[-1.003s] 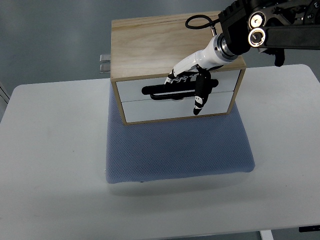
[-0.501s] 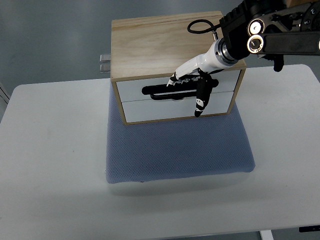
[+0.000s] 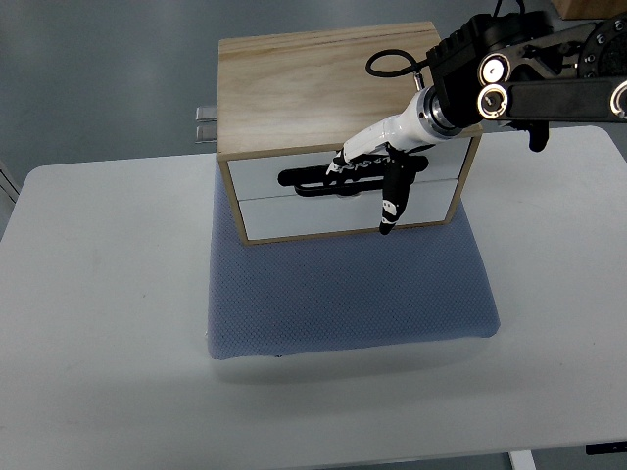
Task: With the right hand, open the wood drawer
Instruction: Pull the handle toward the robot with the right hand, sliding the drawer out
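Wood drawer (image 3: 343,178): upper of two in box on blue mat (image 3: 353,294), worktop (image 3: 98,323); looks shut | right hand (image 3: 377,171): fingers still open at black handle (image 3: 313,180), thumb pointing down | step: getting fingers onto the handle | next: straight pull toward the robot.

The box (image 3: 313,88) is pale, matt wood with visible grain; its drawers (image 3: 343,196) have smooth white fronts. It sits on a blue mat (image 3: 348,294) of dimpled cloth. The surface (image 3: 98,323) is smooth matt white.
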### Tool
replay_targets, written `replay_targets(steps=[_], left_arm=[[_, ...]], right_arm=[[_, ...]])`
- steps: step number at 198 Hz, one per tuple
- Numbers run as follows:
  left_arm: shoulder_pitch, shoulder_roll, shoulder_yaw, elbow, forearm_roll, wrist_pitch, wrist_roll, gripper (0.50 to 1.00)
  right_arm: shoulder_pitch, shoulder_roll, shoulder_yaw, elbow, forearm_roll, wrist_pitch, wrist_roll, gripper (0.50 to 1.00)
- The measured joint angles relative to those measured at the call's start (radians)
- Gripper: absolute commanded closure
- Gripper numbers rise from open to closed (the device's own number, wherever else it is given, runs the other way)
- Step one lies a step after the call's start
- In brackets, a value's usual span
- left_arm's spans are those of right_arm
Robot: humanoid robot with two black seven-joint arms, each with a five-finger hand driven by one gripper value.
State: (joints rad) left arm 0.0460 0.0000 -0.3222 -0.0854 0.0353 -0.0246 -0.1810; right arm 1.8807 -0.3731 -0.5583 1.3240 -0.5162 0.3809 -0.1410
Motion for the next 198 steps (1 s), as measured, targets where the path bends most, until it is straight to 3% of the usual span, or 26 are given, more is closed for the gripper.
replay_targets(steps=[106, 198], left_arm=[[0.000, 0.000, 0.000, 0.000, 0.000, 0.000, 0.000, 0.500], [0.000, 0.000, 0.000, 0.000, 0.000, 0.000, 0.000, 0.500]], right_arm=[[-0.007, -0.002, 0.001, -0.004, 0.002, 0.016, 0.001, 0.558], [0.010, -0.021, 0.001, 0.011, 0.002, 0.119, 0.003, 0.558]])
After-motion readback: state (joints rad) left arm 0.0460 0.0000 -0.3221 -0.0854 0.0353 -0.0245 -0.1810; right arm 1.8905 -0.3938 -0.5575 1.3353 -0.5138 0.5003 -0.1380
